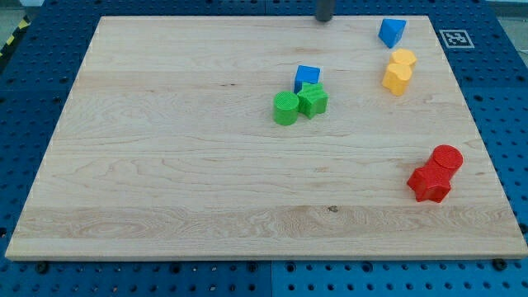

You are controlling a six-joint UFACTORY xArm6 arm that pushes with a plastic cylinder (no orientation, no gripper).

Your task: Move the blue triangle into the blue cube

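Two green blocks crowding the blue cube, blue triangle sitting beside yellow blocks, my tip hovering between, gripperless.

Pale wood, matt plastic-looking blocks

The bench is light, smooth-grained wood on a blue perforated base; the blue cube and green blocks look matt, finely ridged.

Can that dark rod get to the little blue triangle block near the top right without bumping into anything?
Probably yes. My tip sits at the view's top edge, left of the blue triangle block, with only bare wooden board between them. The yellow blocks lie below the triangle, off that path.
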